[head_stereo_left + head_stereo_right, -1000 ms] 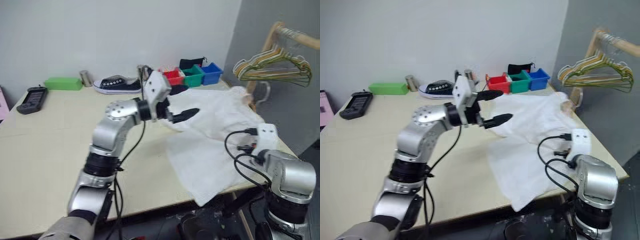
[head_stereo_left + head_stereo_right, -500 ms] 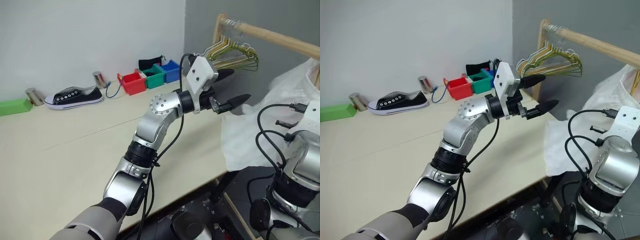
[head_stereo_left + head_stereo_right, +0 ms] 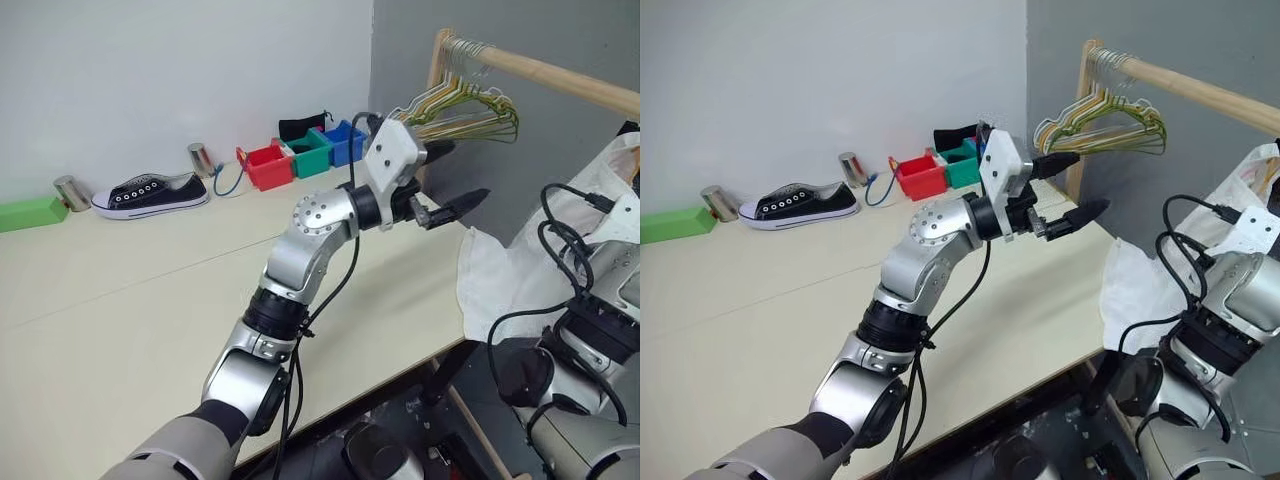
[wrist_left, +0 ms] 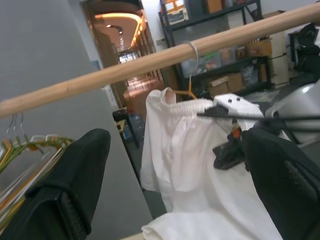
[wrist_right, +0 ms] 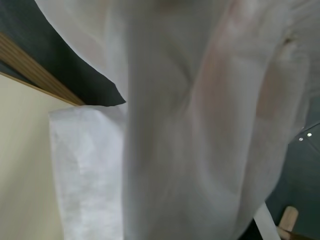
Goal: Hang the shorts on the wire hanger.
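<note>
On the far left of the cream table (image 3: pixel 120 290) lie a green block (image 3: pixel 25 212), a metal can (image 3: pixel 68 192) and a black sneaker (image 3: pixel 150 192); further right stand a second can (image 3: pixel 200 159) and red (image 3: pixel 265 166), green (image 3: pixel 308 155) and blue (image 3: pixel 345 141) bins along the wall. The left gripper (image 3: pixel 452 178) reaches out past the table's right edge, its jaws spread wide and holding nothing, pointing toward the wooden rail (image 3: pixel 540 72). Just behind it, a bunch of coloured hangers (image 3: pixel 460 108) hangs from the rail's far end. The shorts (image 3: pixel 500 285) lie to the right of those open jaws and apart from them: white cloth draped down off the table's right edge, rising toward the right arm. In the left wrist view the shorts (image 4: pixel 195 165) hang between the two black fingers (image 4: pixel 75 180), farther off, below the rail, where a thin orange wire hanger (image 4: pixel 189 91) shows by its silvery hook. The right gripper's jaws are closed; white cloth (image 5: pixel 200 125) hangs right in front of the right wrist camera, and whether it is gripped cannot be told.
</note>
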